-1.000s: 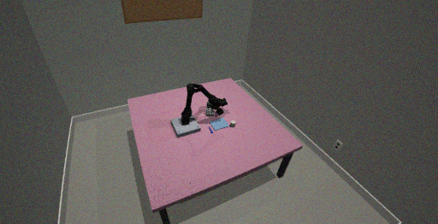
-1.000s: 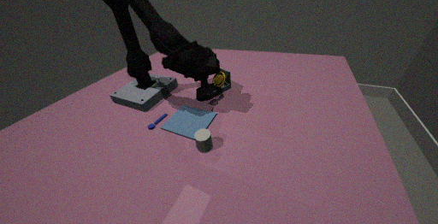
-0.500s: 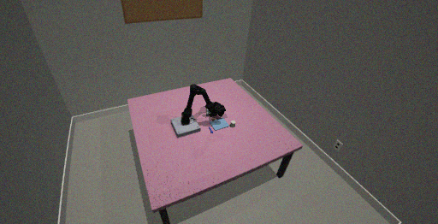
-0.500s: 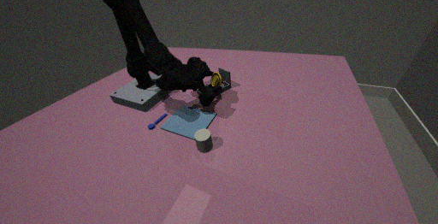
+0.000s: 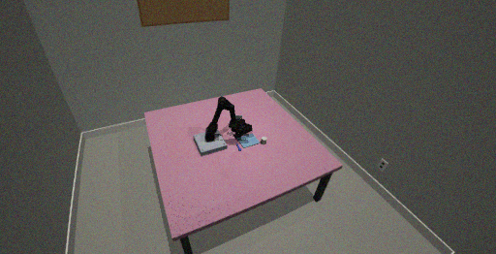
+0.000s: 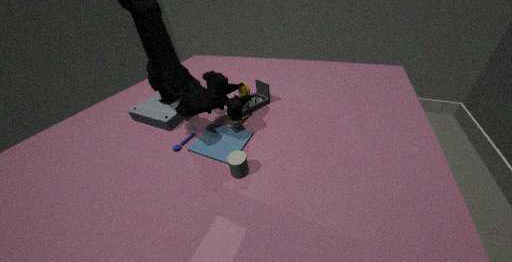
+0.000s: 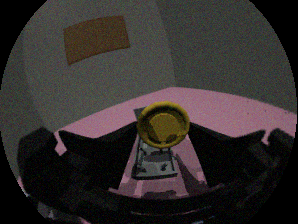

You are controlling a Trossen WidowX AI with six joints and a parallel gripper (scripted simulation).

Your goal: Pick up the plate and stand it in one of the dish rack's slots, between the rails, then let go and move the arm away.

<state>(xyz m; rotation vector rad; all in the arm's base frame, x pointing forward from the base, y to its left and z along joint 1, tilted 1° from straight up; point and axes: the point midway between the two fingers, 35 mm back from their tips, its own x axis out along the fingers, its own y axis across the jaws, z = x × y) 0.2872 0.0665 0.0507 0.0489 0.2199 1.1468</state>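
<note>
The small yellow plate (image 6: pixel 244 89) (image 7: pixel 162 124) stands on edge between my fingers, right over the near end of the dish rack. The dish rack (image 6: pixel 258 98) (image 7: pixel 153 161) is a small grey frame with rails, lying on the pink table just beyond the plate. My gripper (image 6: pixel 238 97) (image 7: pixel 162 124) (image 5: pixel 240 129) is low over the table, shut on the plate. Whether the plate's lower edge sits between the rails is hidden by the fingers.
A blue mat (image 6: pixel 220 144) (image 5: pixel 251 142) lies in front of the rack. A blue spoon (image 6: pixel 183 141) (image 5: pixel 238 147) lies to its left, and a grey cup (image 6: pixel 238 164) (image 5: pixel 263 140) stands beside the mat. The arm's grey base (image 6: pixel 152 111) (image 5: pixel 209 143) sits left of the rack.
</note>
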